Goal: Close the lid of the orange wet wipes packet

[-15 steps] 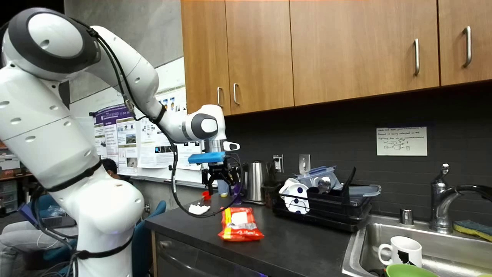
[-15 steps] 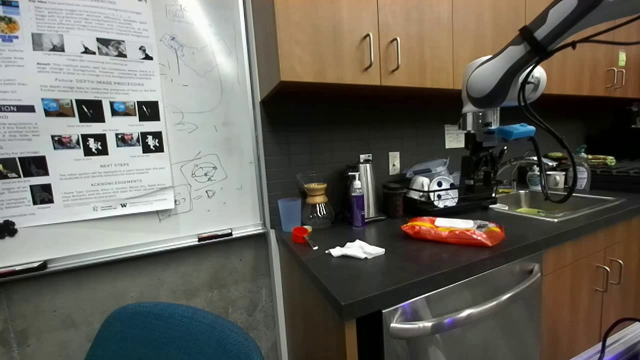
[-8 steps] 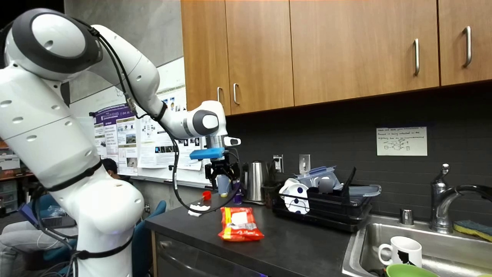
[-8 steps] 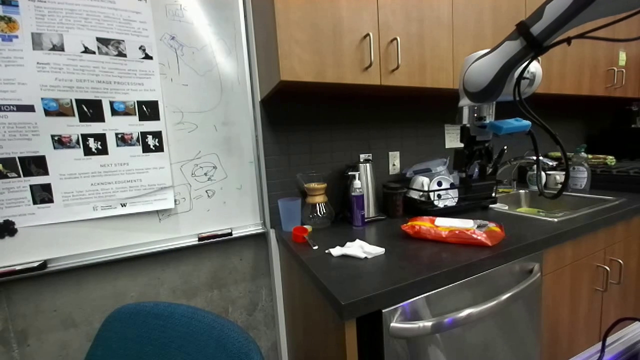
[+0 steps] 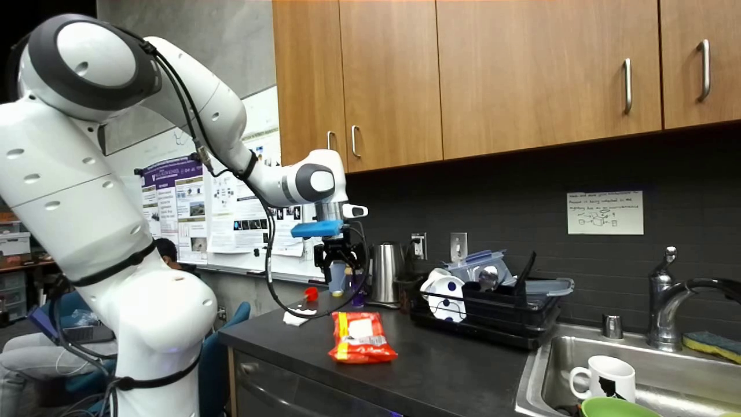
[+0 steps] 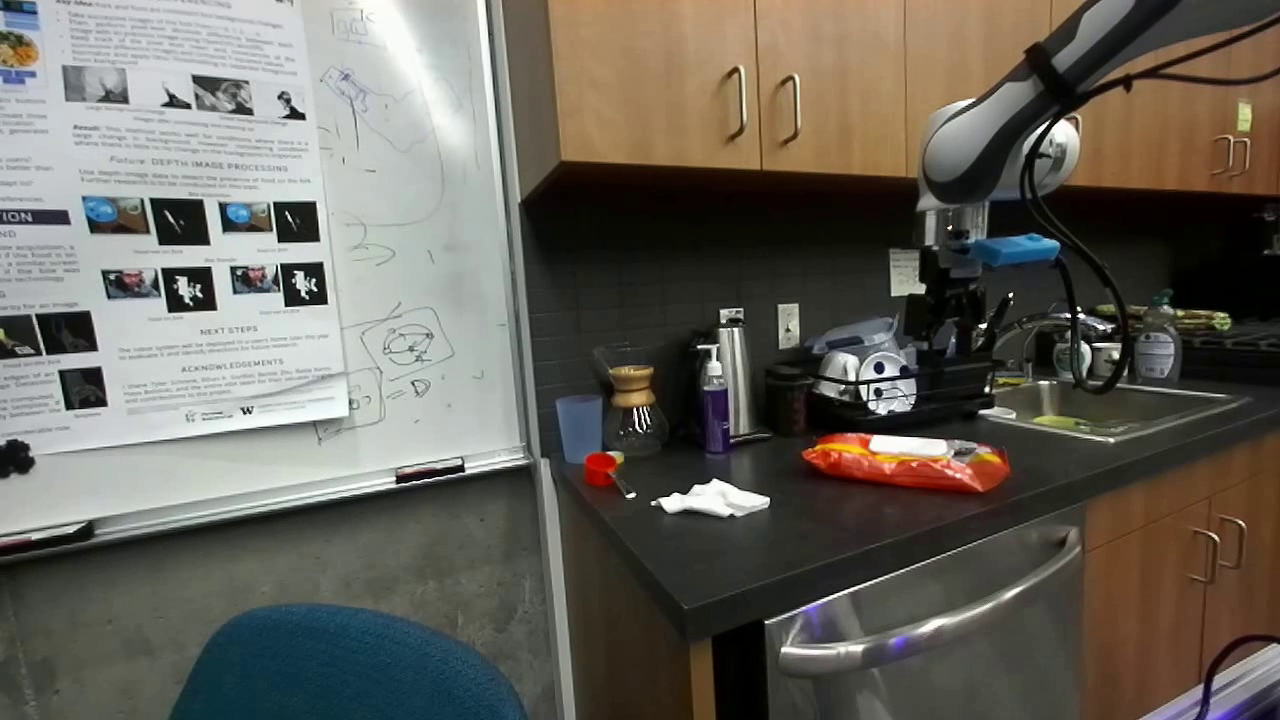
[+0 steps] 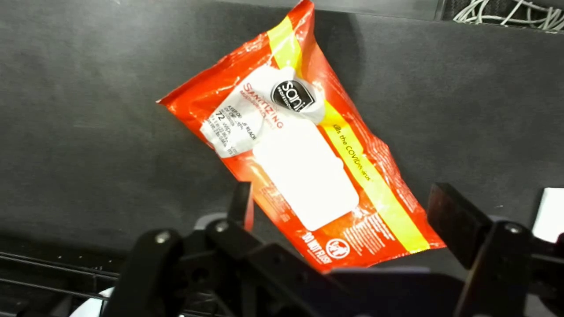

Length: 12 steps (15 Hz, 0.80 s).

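Note:
The orange wet wipes packet (image 7: 273,193) lies flat on the dark counter in both exterior views (image 5: 376,352) (image 6: 850,468) and slantwise in the wrist view. Its lid (image 7: 308,176) is a white rounded patch on the top face, also seen in both exterior views (image 5: 360,328) (image 6: 908,446). It is overexposed in the wrist view; I cannot tell whether it is raised or flat. My gripper (image 7: 346,207) is open and empty, its fingers either side of the packet's lower end in the wrist view. In both exterior views (image 5: 338,269) (image 6: 945,335) it hangs well above the counter, touching nothing.
A black dish rack (image 5: 480,315) with dishes stands behind the packet. A kettle (image 5: 386,272), purple bottle (image 6: 716,410), white tissue (image 6: 712,498) and red scoop (image 6: 601,468) are on the counter (image 6: 740,570). A sink (image 5: 544,382) is beyond the rack; wooden cabinets (image 5: 393,81) hang above.
My gripper has moved slightly up and to the right in an exterior view, and slightly left in an exterior view, mostly in the first half second. The packet has not moved.

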### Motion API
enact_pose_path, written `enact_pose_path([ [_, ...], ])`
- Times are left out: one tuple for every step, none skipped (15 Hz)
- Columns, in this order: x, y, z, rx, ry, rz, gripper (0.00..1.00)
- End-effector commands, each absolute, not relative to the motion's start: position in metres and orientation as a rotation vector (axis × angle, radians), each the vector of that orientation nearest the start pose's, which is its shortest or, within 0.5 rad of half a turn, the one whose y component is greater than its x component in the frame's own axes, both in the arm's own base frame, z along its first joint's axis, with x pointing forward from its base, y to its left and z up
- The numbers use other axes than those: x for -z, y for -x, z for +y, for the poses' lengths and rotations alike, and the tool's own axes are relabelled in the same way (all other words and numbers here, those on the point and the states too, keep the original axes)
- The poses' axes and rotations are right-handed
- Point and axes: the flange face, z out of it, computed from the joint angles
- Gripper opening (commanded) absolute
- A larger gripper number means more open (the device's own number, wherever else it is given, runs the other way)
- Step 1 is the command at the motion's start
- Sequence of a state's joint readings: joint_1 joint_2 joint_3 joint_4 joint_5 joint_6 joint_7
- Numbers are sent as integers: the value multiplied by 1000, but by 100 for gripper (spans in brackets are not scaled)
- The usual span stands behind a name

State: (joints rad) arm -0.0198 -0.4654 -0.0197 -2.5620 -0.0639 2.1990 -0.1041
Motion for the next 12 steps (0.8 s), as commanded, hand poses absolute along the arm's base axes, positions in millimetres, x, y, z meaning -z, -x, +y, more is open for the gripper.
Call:
enact_pose_path([
  [-434,-404,-18,156,3185,-161,100],
  [-434,-404,-18,156,3185,-161,100],
  [-434,-404,-17,178,3197,-142,100],
  [-434,-403,-15,201,3200,-113,100],
  [-434,-403,-13,218,3217,-72,100],
  [-433,-402,-10,230,3230,-35,100],
  [-433,-401,-8,250,3253,11,100],
  [-433,-400,-5,262,3268,57,100],
  [-432,-399,-2,262,3284,82,100],
  [-430,-397,2,264,3298,91,100],
  [-429,-395,5,254,3306,94,100],
  [-428,-393,9,225,3295,82,100],
])
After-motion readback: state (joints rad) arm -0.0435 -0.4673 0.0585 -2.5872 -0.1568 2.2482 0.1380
